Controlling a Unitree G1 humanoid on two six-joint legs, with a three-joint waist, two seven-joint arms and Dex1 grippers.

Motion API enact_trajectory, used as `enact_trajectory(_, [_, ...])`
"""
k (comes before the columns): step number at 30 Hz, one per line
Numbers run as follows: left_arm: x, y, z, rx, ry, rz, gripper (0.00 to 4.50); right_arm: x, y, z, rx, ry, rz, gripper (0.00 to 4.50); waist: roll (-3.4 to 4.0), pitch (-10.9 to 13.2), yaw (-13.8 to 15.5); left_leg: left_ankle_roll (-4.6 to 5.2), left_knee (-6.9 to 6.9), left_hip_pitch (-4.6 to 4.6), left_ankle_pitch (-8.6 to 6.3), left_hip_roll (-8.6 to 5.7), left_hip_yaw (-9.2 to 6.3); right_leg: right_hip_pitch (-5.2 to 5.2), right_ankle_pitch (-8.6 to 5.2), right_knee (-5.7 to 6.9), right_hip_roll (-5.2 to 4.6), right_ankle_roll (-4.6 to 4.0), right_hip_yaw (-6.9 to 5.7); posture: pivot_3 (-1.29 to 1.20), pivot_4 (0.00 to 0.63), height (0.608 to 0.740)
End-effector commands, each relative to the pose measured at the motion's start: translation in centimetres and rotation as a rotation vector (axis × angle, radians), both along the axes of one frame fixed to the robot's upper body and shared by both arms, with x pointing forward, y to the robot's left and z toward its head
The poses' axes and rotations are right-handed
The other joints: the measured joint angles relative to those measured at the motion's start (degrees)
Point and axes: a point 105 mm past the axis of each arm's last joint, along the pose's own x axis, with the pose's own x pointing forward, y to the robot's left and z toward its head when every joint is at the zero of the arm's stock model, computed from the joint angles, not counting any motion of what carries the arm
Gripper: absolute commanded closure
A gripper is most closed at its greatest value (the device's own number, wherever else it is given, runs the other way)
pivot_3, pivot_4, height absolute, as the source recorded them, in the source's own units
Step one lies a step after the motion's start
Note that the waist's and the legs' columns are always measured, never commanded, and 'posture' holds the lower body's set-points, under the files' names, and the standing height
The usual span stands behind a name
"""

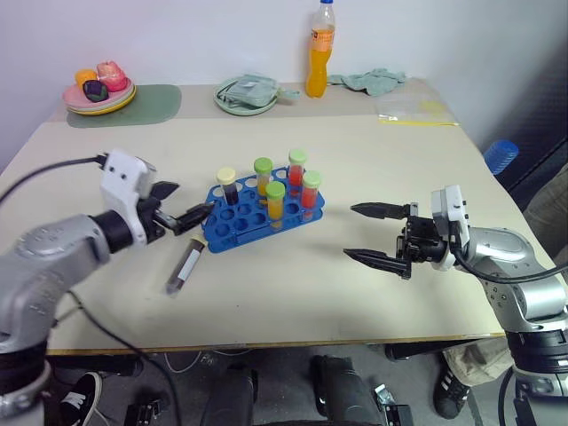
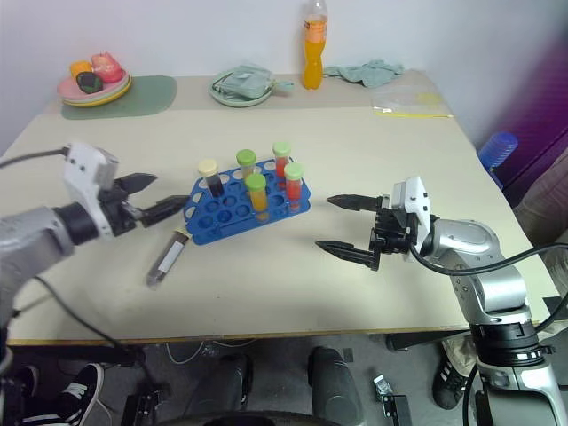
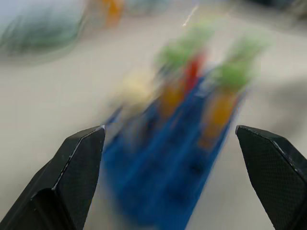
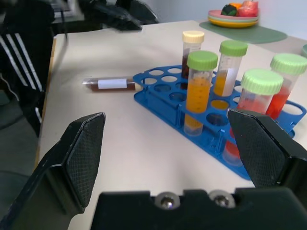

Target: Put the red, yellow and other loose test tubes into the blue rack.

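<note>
Rack: blue rack (image 1: 264,213) stands on the table (image 1: 355,293) between the two grippers, nearer the left one, and holds five upright capped tubes.
Tubes in rack: cream-capped dark tube (image 1: 227,185) at the corner closest to the left gripper; green-capped yellow tube (image 1: 263,177), green-capped orange tube (image 1: 276,201) and two green-capped red tubes (image 1: 311,190) stand farther toward the right gripper.
Loose tube: dark test tube (image 1: 185,267) with a white label lies flat on the table, just below and beside the left gripper's fingertips, off the rack's near corner.
Left gripper: left gripper (image 1: 188,204) hangs above the table, fingers spread wide and empty, tips pointing at the rack's end.
Right gripper: right gripper (image 1: 366,233) hovers well apart from the rack, fingers spread wide, empty, pointing toward it.
</note>
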Motion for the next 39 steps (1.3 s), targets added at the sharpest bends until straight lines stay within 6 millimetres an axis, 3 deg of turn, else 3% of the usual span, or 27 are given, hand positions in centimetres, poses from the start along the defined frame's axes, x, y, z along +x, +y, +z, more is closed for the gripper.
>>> enact_trajectory(1, [-1.0, -0.3, 0.1, 0.010, 0.184, -0.017, 0.04, 0.2, 0.1, 0.7, 0.001, -0.050, 0.018, 0.00, -0.03, 0.0, 0.1, 0.01, 0.00, 0.00, 0.00, 0.00, 0.00, 0.01, 0.00, 0.01, -0.01, 0.01, 0.00, 0.00, 0.150, 0.740])
enact_trajectory(3, [-1.6, 0.4, -0.4, 0.091, 0.313, -0.016, 0.04, 0.3, 0.4, 0.7, 0.005, -0.054, 0.027, 0.00, -0.09, 0.0, -0.3, 0.00, 0.02, 0.00, 0.00, 0.00, -0.05, -0.01, 0.07, 0.08, 0.03, 0.13, -0.03, 0.00, 0.150, 0.740])
enact_trajectory(6, [-2.3, 0.6, -0.6, 0.073, 0.459, -0.064, 0.04, 0.4, 0.6, 0.6, 0.009, -0.056, 0.036, 0.00, -0.08, 0.0, -1.4, 0.00, -0.14, 0.09, 0.00, 0.00, -0.05, -0.04, 0.08, 0.16, 0.02, 0.15, -0.02, 0.00, 0.150, 0.740])
enact_trajectory(14, [-3.2, 3.2, -0.9, 0.160, 0.614, 0.050, 0.04, 0.1, 0.8, 0.9, 0.005, -0.064, 0.039, 0.00, -0.06, 0.1, -1.4, 0.00, -0.27, 0.10, 0.00, 0.01, -0.02, -0.16, 0.13, 0.16, 0.02, -0.23, -0.01, 0.00, 0.150, 0.740])
enact_trajectory(20, [-2.7, 5.3, -4.2, 0.183, 0.652, 0.197, 0.04, 0.0, 1.1, 1.1, 0.017, -0.052, 0.030, 0.00, -0.05, 0.0, -1.3, -0.01, -0.26, 0.10, 0.00, 0.00, 0.00, -0.15, 0.13, 0.15, 0.00, -0.27, 0.00, 0.00, 0.150, 0.740])
enact_trajectory(24, [-2.5, 5.0, -5.5, 0.167, 0.646, 0.209, 0.04, -0.1, 1.0, 1.0, 0.008, -0.055, 0.030, 0.00, -0.08, 0.0, -1.2, -0.03, -0.22, -0.01, 0.01, 0.01, 0.00, -0.24, 0.14, 0.15, 0.01, -0.29, 0.00, 0.00, 0.150, 0.740])
enact_trajectory(32, [-3.0, 2.3, -8.4, 0.138, 0.709, 0.116, 0.04, -0.2, 0.9, 0.7, 0.006, -0.046, 0.037, 0.00, -0.09, 0.0, -1.2, -0.03, -0.20, -0.03, 0.01, 0.00, 0.02, -0.22, 0.15, 0.11, -0.02, -0.30, 0.01, 0.00, 0.150, 0.740])
enact_trajectory(39, [-1.8, 2.9, -8.9, 0.158, 0.729, 0.176, 0.04, -0.3, 0.8, 0.5, 0.002, -0.041, 0.035, 0.00, -0.09, 0.0, -1.2, -0.03, -0.19, -0.01, 0.01, 0.00, 0.02, -0.21, 0.16, 0.14, -0.01, -0.30, 0.01, 0.00, 0.150, 0.740])
